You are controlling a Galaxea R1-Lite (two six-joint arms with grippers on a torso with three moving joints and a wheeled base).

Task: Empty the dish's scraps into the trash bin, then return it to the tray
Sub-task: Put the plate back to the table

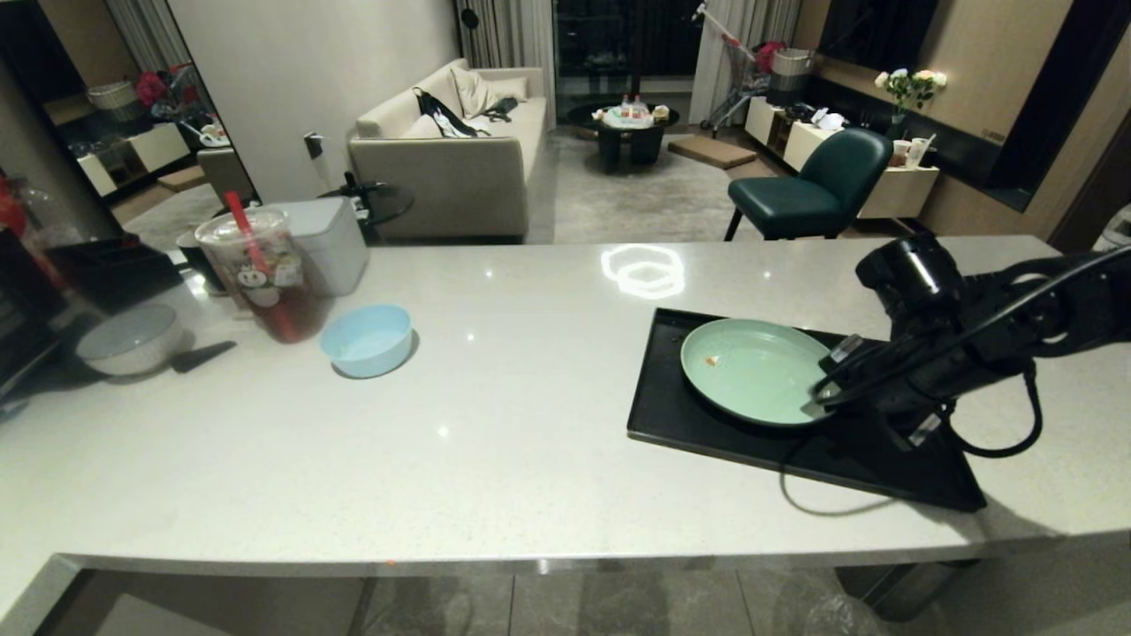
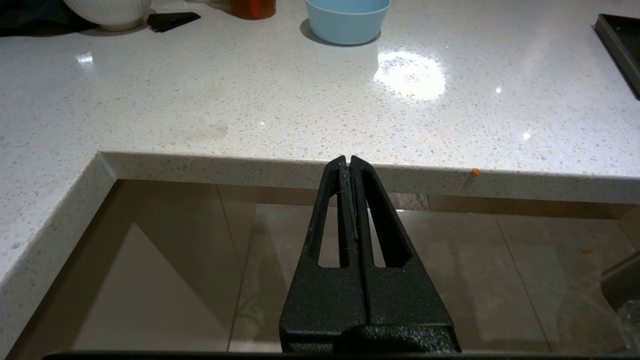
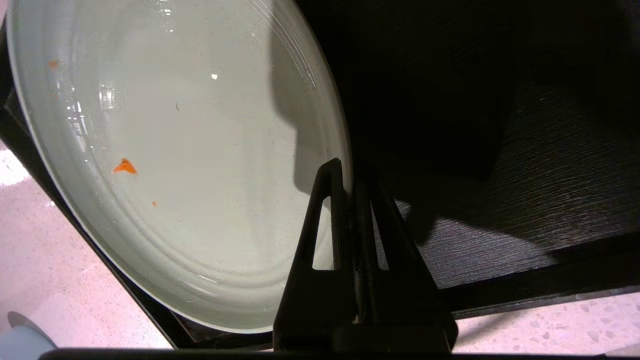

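Observation:
The mint-green dish (image 1: 751, 371) (image 3: 190, 150) lies on the left part of the black tray (image 1: 707, 433) (image 3: 540, 235). Of the scraps, only a small orange bit (image 1: 709, 360) (image 3: 124, 166) and a few specks show on it. My right gripper (image 1: 826, 393) (image 3: 345, 167) reaches in from the right and is shut on the dish's right rim, one finger over the inside and one outside. The trash bin (image 1: 892, 587) shows partly below the counter's front edge, mostly hidden. My left gripper (image 2: 348, 159) is shut on nothing, parked before the counter edge, outside the head view.
On the left of the white counter (image 1: 530, 424) stand a light-blue bowl (image 1: 367, 338), a grey-white bowl (image 1: 131, 338), a lidded drink cup with a red straw (image 1: 265, 274) and a white box (image 1: 329, 240). An orange crumb (image 2: 475, 171) sits on the counter's front edge.

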